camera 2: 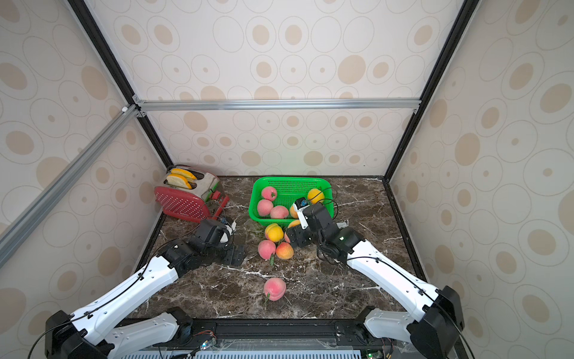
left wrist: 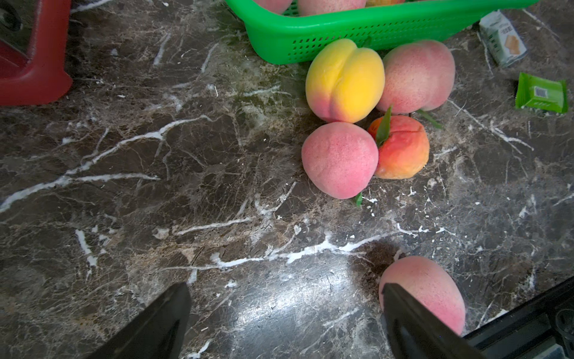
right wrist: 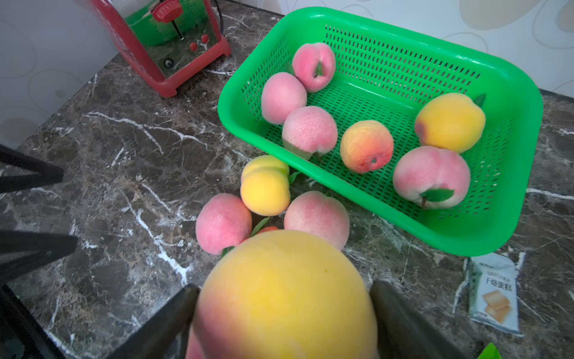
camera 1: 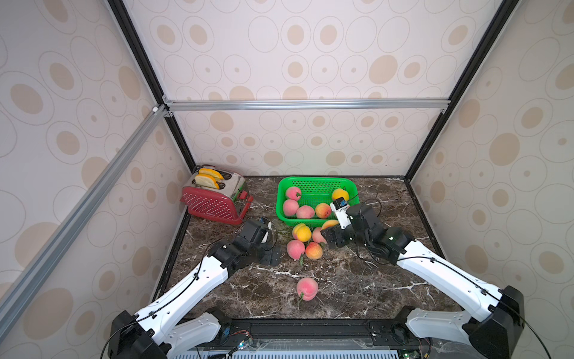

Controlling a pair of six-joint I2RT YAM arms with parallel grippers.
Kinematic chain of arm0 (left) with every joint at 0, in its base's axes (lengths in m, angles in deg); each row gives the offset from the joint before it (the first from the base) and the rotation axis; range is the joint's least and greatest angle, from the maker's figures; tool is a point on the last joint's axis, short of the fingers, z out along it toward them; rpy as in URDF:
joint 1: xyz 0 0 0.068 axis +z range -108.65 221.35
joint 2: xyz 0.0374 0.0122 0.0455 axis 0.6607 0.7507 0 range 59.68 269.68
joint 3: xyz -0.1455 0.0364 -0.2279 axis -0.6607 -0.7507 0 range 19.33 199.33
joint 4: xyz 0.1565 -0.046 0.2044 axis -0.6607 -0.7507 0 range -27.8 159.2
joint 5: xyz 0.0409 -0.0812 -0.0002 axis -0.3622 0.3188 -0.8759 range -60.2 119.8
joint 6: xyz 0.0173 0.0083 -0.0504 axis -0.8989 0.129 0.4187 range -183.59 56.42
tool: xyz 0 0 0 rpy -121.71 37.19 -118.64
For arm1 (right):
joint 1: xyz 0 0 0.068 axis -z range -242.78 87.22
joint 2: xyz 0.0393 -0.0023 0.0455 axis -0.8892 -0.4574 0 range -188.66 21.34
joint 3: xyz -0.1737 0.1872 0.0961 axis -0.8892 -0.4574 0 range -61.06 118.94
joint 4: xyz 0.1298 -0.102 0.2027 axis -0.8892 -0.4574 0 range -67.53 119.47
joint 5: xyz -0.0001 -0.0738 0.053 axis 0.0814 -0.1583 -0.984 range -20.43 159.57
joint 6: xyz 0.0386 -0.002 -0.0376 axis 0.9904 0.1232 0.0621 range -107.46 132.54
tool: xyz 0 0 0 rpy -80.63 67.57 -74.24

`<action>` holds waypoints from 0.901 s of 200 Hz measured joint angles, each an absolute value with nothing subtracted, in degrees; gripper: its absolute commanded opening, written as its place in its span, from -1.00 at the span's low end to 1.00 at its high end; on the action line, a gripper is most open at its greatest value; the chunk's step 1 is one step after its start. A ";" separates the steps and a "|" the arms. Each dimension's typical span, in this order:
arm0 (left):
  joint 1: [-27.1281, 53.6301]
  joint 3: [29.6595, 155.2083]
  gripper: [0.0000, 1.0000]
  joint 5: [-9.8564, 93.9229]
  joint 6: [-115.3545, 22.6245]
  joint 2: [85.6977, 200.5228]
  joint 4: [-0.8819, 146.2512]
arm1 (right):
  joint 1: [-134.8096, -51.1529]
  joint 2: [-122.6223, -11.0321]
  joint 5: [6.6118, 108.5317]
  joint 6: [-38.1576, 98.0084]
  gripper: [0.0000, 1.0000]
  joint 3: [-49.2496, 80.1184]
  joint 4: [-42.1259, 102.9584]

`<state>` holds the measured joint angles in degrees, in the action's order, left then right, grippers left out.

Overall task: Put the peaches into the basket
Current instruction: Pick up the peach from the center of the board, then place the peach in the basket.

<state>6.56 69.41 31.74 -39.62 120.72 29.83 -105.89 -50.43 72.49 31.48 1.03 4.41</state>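
My right fingers [right wrist: 167, 320] look clamped on a round, fuzzy yellow peach [right wrist: 285, 295], bottom centre of frame, though blur hides the contact. Mid-carry, I reckon. Next up: clear the rim of the bright green perforated plastic basket [right wrist: 525, 140], upper right, then let go.

A robot test cell dressed as a kitchen corner, not a real home. A bare aluminium frame [camera 1: 306, 104] carries panels of oval-patterned wallpaper [camera 1: 310, 46] around a dark marble-look bench [camera 1: 248, 292]. At the far side stand a red toaster [camera 1: 214, 202] with bread slices [camera 1: 206, 180] and a green basket [camera 1: 313, 186] of peaches [camera 1: 290, 207]. Two white arms [camera 1: 186, 283] and exposed wiring [camera 1: 245, 342] sit at the near edge.
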 measured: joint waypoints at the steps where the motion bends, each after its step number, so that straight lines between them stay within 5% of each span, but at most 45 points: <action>1: 6.56 69.41 0.98 31.74 -39.62 120.72 29.78 | -105.74 -50.58 72.36 31.44 0.77 1.16 4.41; 93: 6.56 69.41 0.98 31.69 -40.49 120.78 29.32 | -89.96 -72.99 61.06 26.61 0.78 22.27 5.15; 180: 6.56 69.50 0.98 31.85 -40.56 123.25 29.28 | -84.17 -88.79 54.89 25.40 0.76 32.94 9.41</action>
